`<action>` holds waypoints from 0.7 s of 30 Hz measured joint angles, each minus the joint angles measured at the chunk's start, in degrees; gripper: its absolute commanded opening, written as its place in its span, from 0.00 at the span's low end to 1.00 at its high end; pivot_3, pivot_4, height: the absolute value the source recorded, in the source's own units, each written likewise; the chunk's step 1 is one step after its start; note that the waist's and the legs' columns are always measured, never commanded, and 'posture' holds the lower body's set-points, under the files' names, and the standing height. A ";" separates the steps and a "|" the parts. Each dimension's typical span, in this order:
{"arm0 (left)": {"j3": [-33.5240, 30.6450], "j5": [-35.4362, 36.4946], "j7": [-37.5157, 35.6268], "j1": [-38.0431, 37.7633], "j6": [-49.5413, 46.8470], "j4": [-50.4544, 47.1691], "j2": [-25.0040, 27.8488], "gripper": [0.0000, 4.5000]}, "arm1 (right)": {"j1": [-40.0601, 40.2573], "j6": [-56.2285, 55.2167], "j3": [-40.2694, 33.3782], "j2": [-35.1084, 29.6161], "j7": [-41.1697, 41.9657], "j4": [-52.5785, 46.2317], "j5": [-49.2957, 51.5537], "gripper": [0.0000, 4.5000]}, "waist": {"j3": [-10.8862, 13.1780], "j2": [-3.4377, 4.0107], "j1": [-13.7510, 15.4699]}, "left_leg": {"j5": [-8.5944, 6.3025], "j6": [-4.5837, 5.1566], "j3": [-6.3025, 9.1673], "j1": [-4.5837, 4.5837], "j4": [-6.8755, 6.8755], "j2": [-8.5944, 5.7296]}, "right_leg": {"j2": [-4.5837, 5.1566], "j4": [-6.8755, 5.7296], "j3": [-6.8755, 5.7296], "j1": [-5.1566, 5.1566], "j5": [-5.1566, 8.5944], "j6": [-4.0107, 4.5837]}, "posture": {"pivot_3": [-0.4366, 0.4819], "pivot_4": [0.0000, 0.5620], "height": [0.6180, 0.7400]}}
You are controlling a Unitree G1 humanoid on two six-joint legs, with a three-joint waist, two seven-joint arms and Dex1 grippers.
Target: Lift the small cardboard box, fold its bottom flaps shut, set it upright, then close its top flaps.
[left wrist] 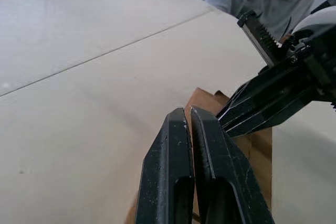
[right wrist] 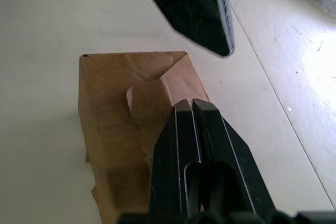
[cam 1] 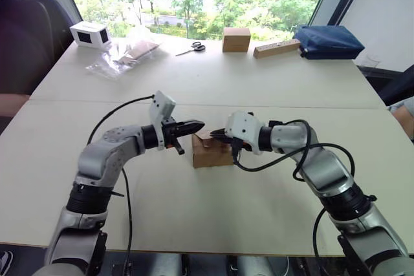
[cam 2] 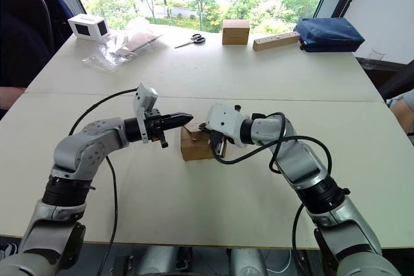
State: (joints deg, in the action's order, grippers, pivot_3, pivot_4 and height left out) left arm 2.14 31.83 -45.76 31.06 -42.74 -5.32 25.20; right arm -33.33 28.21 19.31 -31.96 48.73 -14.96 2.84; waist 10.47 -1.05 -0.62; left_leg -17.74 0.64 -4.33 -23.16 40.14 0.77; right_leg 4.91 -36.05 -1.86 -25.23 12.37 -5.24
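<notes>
Box position: the small cardboard box (cam 1: 211, 151) stood on the white table (cam 1: 259, 88), near its middle, between the two grippers.
Left gripper: the left gripper (cam 1: 196, 125) hovered just above the box's top left edge; its two black fingers were pressed together with nothing between them.
Right gripper: the right gripper (cam 1: 217, 135) sat over the box's top right; its fingers were likewise closed flat against each other and empty, tips over the top flaps (right wrist: 157, 95).
Flap condition: in the right wrist view the pointed, envelope-like flap lay creased across the top face, apparently not fully seated.
Step in hand: judged to be closing the top flaps, with the box already upright.
Recommended technique: press down with closed fingertips used as a blunt pusher; hold one side of the box steady with one gripper while the other sweeps the flap flat.
Risk: the light box was likely to slide or tip if pushed sideways; force should go downward.
Surroundings: scissors (cam 1: 192, 48) and the cube-shaped cardboard box (cam 1: 236, 39) lay well apart at the far edge.
</notes>
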 measured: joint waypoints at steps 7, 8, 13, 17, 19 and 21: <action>1.64 -2.76 -0.05 -0.81 1.87 0.34 0.13 0.03 | 0.01 0.77 -0.04 -0.14 -0.22 -0.38 0.01 0.00 | 0.00 0.00 -0.01 | -0.12 0.21 0.00 0.00 0.00 0.06 | 0.00 0.00 0.00 0.00 0.00 0.00 | 0.48 0.27 1.00; 1.64 -2.93 -0.16 -1.26 1.95 0.67 0.12 0.03 | 0.01 0.94 -0.14 -0.22 -0.22 -0.56 0.03 0.00 | 0.00 0.00 -0.01 | -0.12 0.21 0.00 0.00 0.00 0.06 | 0.00 -0.01 0.00 0.00 0.00 0.00 | 0.48 0.27 1.00; 1.43 -2.79 -0.32 -1.63 1.87 0.95 -0.03 0.03 | 0.98 1.66 -2.61 0.00 -0.01 -1.46 2.27 0.00 | 0.00 0.00 0.16 | -0.13 0.22 0.02 -0.01 0.00 0.06 | 0.03 0.00 0.00 0.01 0.00 0.00 | 0.48 0.27 1.00; 1.42 -2.79 -0.39 -1.58 1.89 1.44 -0.20 0.03 | 4.62 3.63 -5.30 -2.15 2.99 -7.13 7.24 0.00 | 0.00 0.00 0.11 | -0.14 0.24 0.02 -0.02 0.00 0.07 | 0.04 0.03 0.00 0.01 0.00 0.00 | 0.48 0.27 1.00; 1.38 -2.75 -0.39 -1.58 1.94 1.78 -0.45 0.03 | 5.55 3.95 -5.02 -3.27 3.80 -8.58 7.51 0.00 | 0.00 0.00 0.05 | -0.14 0.25 0.01 0.00 0.00 0.06 | 0.04 0.01 0.00 0.02 0.00 -0.01 | 0.48 0.27 1.00; 1.38 -2.59 -0.36 -1.58 1.93 1.87 -0.63 0.03 | 5.55 3.94 -4.54 -3.44 3.88 -8.65 7.42 0.00 | 0.00 0.00 0.02 | -0.14 0.25 0.01 0.03 0.00 0.07 | 0.02 -0.01 0.00 0.01 0.00 0.00 | 0.48 0.27 1.00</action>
State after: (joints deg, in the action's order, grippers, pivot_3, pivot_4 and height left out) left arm 3.51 29.25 -46.12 29.48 -40.82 -3.45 24.57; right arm -27.78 32.15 14.77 -35.40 52.61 -23.61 10.25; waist 10.47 -1.05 -0.60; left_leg -17.88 0.88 -4.32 -23.13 40.14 0.84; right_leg 4.93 -36.06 -1.86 -25.22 12.37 -5.24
